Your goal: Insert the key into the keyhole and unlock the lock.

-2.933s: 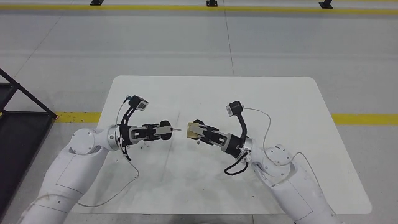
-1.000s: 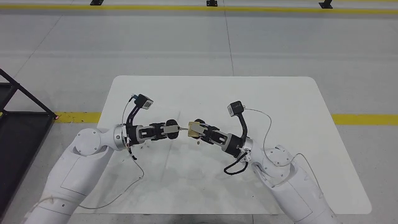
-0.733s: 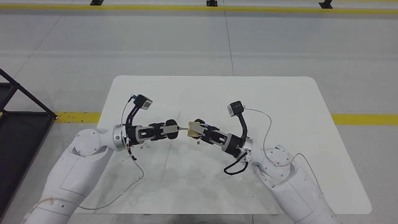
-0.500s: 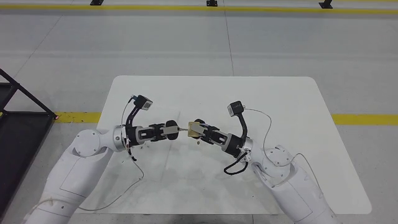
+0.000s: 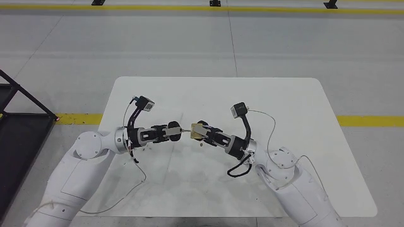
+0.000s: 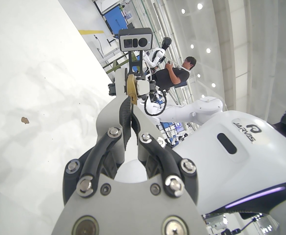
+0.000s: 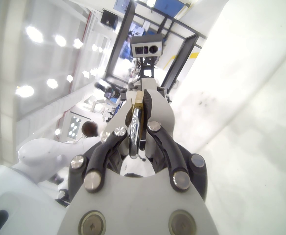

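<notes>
Above the middle of the white table [image 5: 297, 101], my two grippers meet tip to tip. My left gripper [image 5: 175, 130] is shut on the small metal key [image 5: 185, 128], whose tip touches the brass padlock [image 5: 197, 131]. My right gripper [image 5: 203, 133] is shut on that padlock. In the left wrist view the left gripper [image 6: 130, 101] has its pads closed, with the padlock's brass body [image 6: 131, 87] right at its tips. In the right wrist view the right gripper [image 7: 140, 97] clamps the padlock [image 7: 136, 125], its silver shackle pointing back toward the wrist. I cannot see how deep the key sits.
A small brown speck [image 6: 24, 120] lies on the table below the grippers. A black cart [image 5: 19, 132] stands off the table's left side. Thin cables trail from both wrists over the tabletop.
Since the earliest frame the left arm has moved right, closing the gap until the key tip meets the padlock. Over the last second nothing visibly shifts.
</notes>
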You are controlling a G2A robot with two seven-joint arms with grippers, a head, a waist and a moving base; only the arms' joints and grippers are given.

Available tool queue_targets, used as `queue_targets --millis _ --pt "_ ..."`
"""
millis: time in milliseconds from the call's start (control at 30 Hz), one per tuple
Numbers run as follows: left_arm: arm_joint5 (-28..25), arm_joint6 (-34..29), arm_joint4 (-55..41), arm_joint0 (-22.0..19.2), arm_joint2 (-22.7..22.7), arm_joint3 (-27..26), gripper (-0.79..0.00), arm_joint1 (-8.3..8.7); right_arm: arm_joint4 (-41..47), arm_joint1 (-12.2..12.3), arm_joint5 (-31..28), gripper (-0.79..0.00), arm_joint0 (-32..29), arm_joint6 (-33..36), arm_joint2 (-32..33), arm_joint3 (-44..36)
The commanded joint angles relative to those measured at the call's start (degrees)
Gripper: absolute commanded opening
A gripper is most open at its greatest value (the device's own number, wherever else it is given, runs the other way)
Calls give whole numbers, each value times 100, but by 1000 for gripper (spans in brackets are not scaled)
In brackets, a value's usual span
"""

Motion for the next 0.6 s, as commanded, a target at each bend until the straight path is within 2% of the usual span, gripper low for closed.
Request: queue_targets --millis 0,567 --pt "7 5 12 -1 12 1 -785 -4 0 0 0 -785 0 0 0 0" --pt "72 131 98 -34 73 -33 -785 -44 0 0 0 -785 0 0 0 0"
